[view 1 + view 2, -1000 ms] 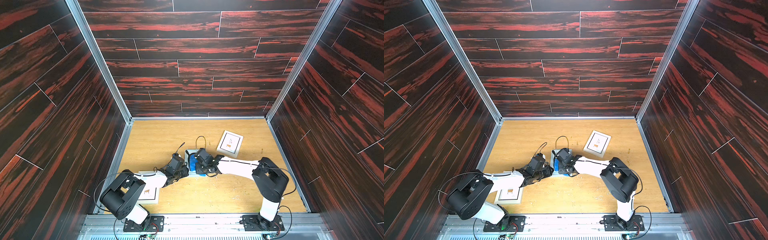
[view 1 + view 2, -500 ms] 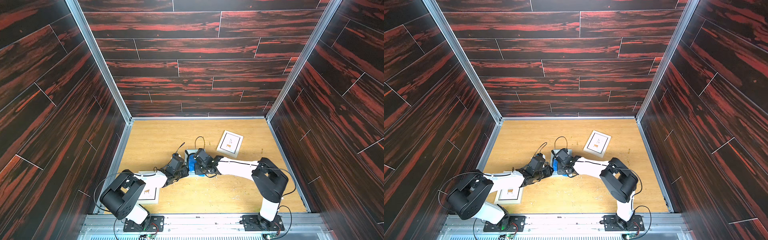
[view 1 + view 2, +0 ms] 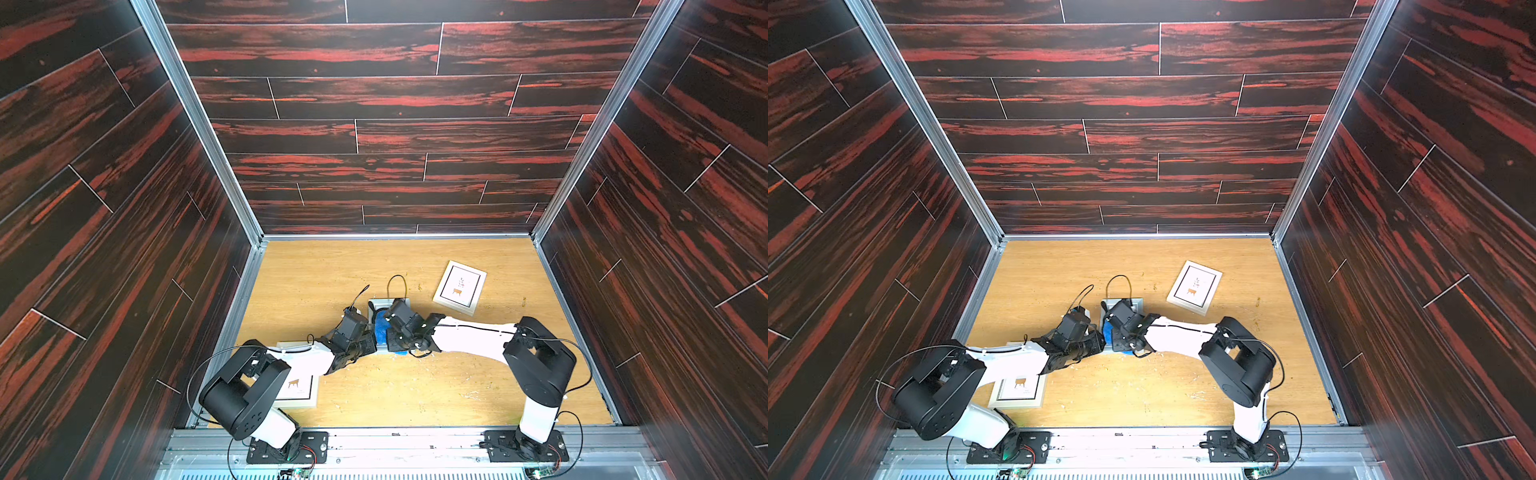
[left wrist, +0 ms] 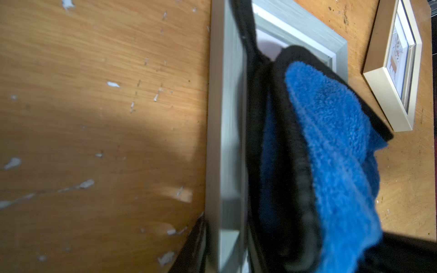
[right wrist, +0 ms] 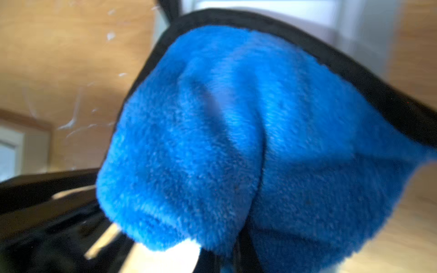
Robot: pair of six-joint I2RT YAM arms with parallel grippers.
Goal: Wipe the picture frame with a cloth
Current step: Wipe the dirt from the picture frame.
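At the middle of the table (image 3: 332, 270), the grey picture frame (image 3: 378, 304) lies flat, with both arms meeting over it. The right gripper (image 3: 390, 334) is clamped tight on the cloth (image 3: 380, 328), which hangs from it as a bunched blue wad with its black edging folded in. In the left wrist view the cloth (image 4: 331, 141) lies over most of the glass and reaches the inner side of the frame's near rail (image 4: 224, 118). The left gripper (image 3: 368, 345) sits at that rail. One dark finger (image 4: 192, 248) lies against the rail's outer side, but its partner is lost among the black edging, so I cannot tell whether it pinches the rail or only braces it.

To wipe well, I judge the wad should press flat on the glass and travel in overlapping strokes from rail to rail, corners included (a bunched cloth tends to skip them). The left arm should steady the frame firmly, since it will likely slide on the smooth wood. Strokes are best kept short of the cream frame (image 3: 459, 287) lying near by.
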